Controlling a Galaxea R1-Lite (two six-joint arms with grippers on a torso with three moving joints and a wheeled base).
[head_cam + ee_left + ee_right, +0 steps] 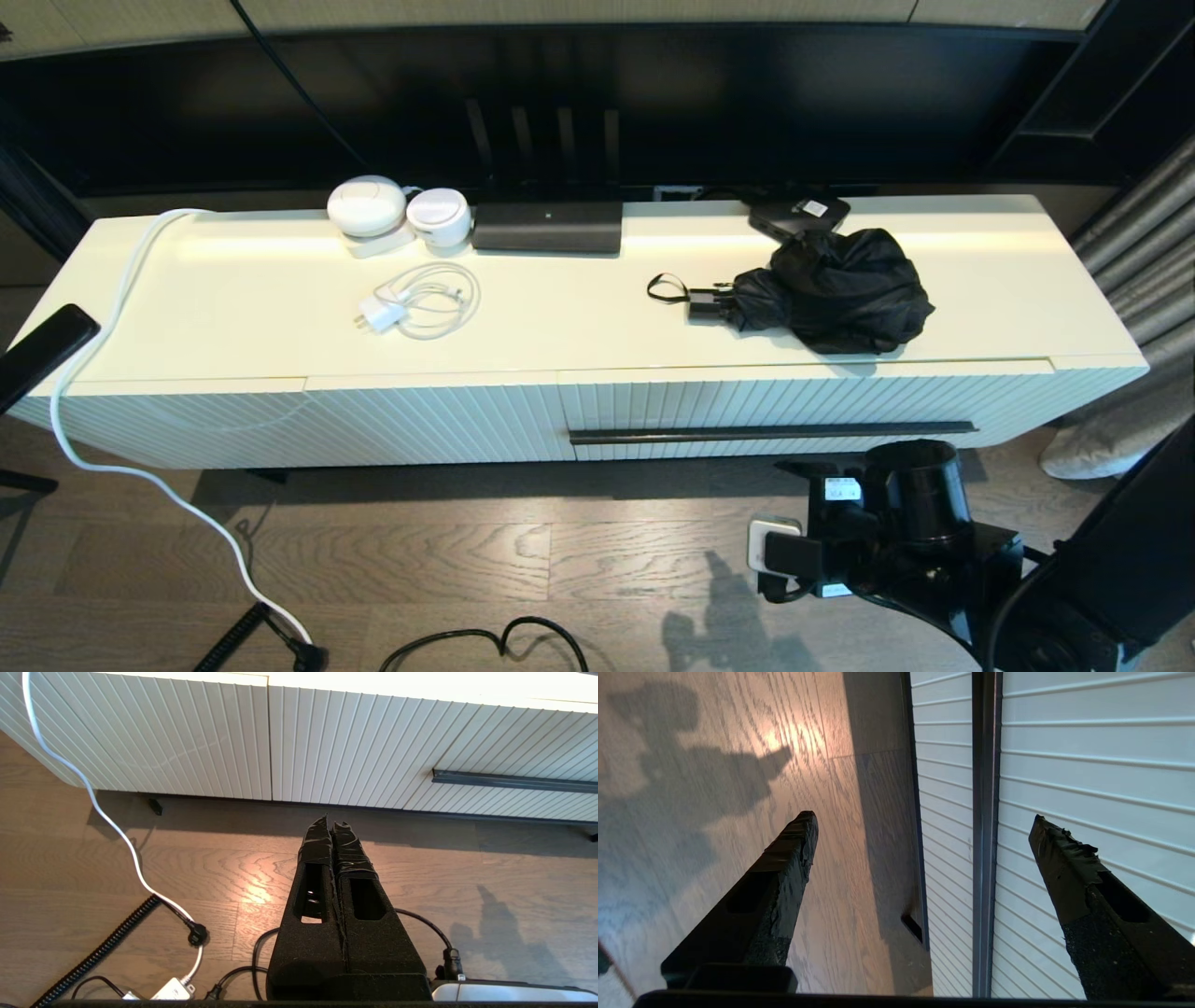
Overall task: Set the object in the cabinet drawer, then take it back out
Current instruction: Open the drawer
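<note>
Right end effector hung wide apart before the drawer, straddling its bar handle for a pull; above the drawer, the umbrella waited on the surface.

Bright light shines on the cabinet top, which glares almost white. The wall behind is very dark. The wood floor has a shiny spot and soft gray shadows. Everything looks sharp.
</note>
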